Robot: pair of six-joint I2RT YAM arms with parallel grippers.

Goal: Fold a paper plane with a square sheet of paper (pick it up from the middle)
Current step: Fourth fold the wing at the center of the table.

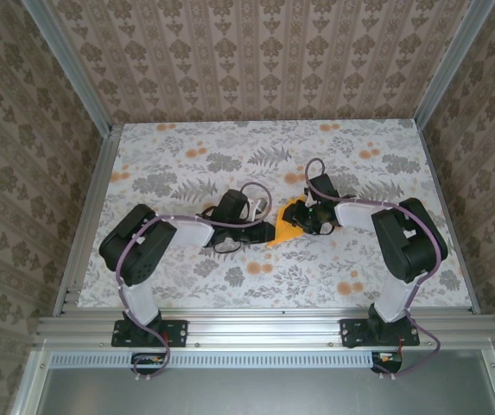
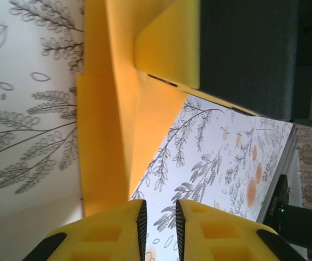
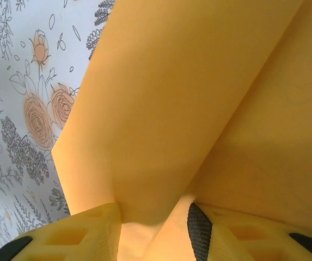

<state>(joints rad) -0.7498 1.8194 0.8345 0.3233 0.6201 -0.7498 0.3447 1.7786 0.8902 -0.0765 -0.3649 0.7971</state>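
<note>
The square sheet of paper (image 1: pixel 287 228) is bright orange, folded into layers with sharp creases, and sits at the middle of the table between my two grippers. In the right wrist view the sheet (image 3: pixel 188 98) runs down between my fingers, and my right gripper (image 3: pixel 154 213) is part open around a fold of it. My left gripper (image 2: pixel 161 211) is open by a narrow gap, with only the tablecloth showing between its jaws. The sheet (image 2: pixel 112 125) lies just ahead of the left gripper's fingertips. The right gripper's yellow finger (image 2: pixel 169 43) shows at the sheet's far end.
The floral tablecloth (image 1: pixel 359 156) covers the table, with free room behind and to both sides of the paper. Aluminium rails (image 1: pixel 264 324) edge the front and sides, and patterned walls close in the back. Both arms reach inward, with cables looping over them.
</note>
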